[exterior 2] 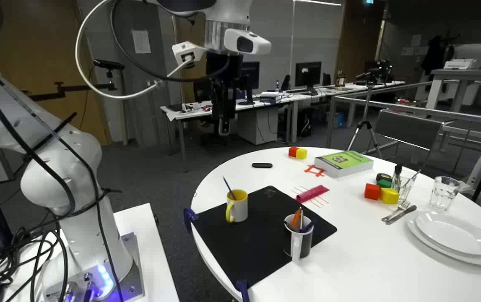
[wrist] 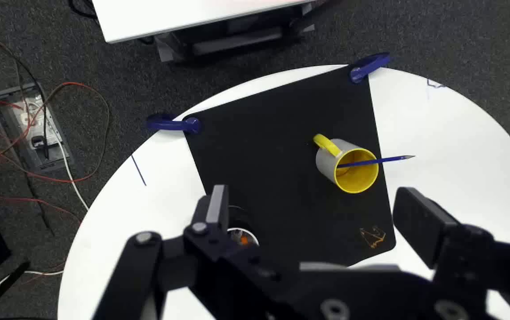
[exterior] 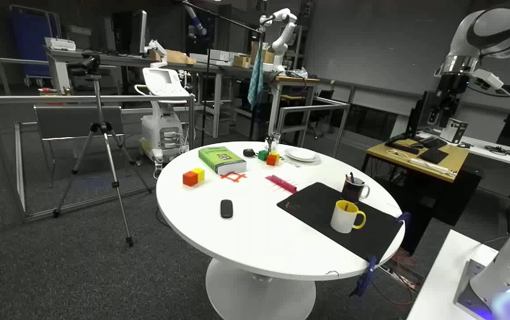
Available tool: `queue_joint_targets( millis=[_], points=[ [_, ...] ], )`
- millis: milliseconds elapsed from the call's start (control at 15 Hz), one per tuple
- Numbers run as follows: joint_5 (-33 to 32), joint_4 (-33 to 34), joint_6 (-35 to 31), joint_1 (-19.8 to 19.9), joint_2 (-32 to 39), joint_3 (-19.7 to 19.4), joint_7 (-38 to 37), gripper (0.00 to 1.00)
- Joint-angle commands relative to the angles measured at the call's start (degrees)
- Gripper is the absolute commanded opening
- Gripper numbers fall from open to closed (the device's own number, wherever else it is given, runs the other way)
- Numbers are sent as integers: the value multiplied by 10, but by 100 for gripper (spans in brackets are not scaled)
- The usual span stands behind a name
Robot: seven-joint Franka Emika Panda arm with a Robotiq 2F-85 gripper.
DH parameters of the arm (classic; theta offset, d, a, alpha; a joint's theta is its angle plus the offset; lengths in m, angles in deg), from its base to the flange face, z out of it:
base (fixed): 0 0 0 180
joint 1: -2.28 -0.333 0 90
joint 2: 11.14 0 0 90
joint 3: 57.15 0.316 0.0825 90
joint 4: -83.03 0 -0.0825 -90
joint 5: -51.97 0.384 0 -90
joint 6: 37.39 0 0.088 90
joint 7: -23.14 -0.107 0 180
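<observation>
Your gripper (wrist: pixel 315 208) hangs spread and empty; come down off-centre and you could snag the pencil (wrist: pixel 388 159) jutting from the yellow-handled mug (wrist: pixel 328 163), toppling both.

My wrist camera looks down on the worktop (wrist: pixel 450 124) edge nearest my base (exterior: pixel 506 266). Both exterior views face across from opposite edges: in an exterior view, set back, the pedestal (exterior: pixel 259 295) shows; in an exterior view, plates (exterior 2: pixel 454 233) loom nearest. All share the yellow-handled mug (wrist: pixel 350 178).
</observation>
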Motion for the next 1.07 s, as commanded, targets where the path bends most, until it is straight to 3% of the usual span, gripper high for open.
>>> queue_joint_targets(
  millis=[0,400,1000],
  points=[
    [5,2,1,12,3,9,5,100],
    [5,2,1,12,1,8,5,100],
    [-21,-42,-99,18,37,-24,89,100]
  ],
)
